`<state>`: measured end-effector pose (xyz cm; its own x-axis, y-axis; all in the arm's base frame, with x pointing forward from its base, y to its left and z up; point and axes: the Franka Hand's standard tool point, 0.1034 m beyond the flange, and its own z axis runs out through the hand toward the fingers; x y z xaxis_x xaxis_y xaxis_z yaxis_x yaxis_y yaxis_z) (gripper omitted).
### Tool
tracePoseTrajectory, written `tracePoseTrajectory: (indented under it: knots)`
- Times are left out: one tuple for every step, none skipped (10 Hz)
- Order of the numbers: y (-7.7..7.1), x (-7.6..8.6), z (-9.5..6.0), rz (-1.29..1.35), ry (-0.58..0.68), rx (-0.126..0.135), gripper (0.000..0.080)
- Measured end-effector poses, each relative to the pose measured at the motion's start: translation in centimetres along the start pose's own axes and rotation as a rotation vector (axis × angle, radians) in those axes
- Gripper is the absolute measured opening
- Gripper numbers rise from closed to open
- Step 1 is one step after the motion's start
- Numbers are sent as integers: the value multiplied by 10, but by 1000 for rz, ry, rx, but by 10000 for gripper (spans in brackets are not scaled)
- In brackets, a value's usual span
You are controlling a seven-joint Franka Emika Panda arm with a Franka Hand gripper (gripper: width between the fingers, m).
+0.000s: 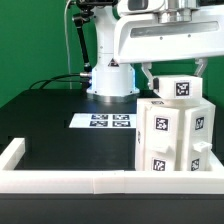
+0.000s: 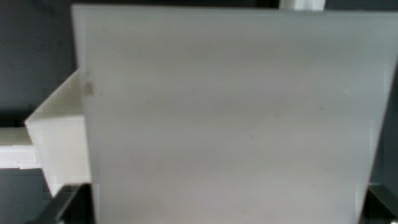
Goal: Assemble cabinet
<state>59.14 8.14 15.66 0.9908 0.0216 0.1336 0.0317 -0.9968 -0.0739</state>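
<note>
The white cabinet body (image 1: 170, 135) stands upright at the exterior view's right, near the table's front rim, with square tags on its faces. A smaller white tagged block (image 1: 181, 90) sits on top of it, slightly turned. My gripper (image 1: 176, 75) hangs straight down over this block, one finger on each side of it. In the wrist view a plain white panel face (image 2: 222, 110) fills most of the picture, and both dark fingers (image 2: 64, 205) lie flush against its two edges with no gap showing. Part of the body (image 2: 54, 130) sticks out beside the panel.
The marker board (image 1: 110, 121) lies flat on the black table in the middle. The arm's base (image 1: 110, 80) stands behind it, with cables at the back left. A low white rim (image 1: 60, 178) edges the table's front and left.
</note>
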Motion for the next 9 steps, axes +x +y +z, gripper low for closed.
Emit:
tracePoseTrajectory:
  knots:
    - [0, 0, 0, 0, 0, 0, 560]
    - [0, 0, 0, 16, 0, 0, 560]
    - [0, 0, 0, 14, 0, 0, 560]
    - [0, 0, 0, 16, 0, 0, 560]
    - [-1, 0, 0, 112, 0, 3, 560]
    - [-2, 0, 0, 184, 0, 3, 560]
    - [-3, 1, 0, 274, 9, 5, 560]
    - [-5, 1, 1, 392, 13, 11, 560]
    - [-5, 1, 1, 500, 19, 17, 560]
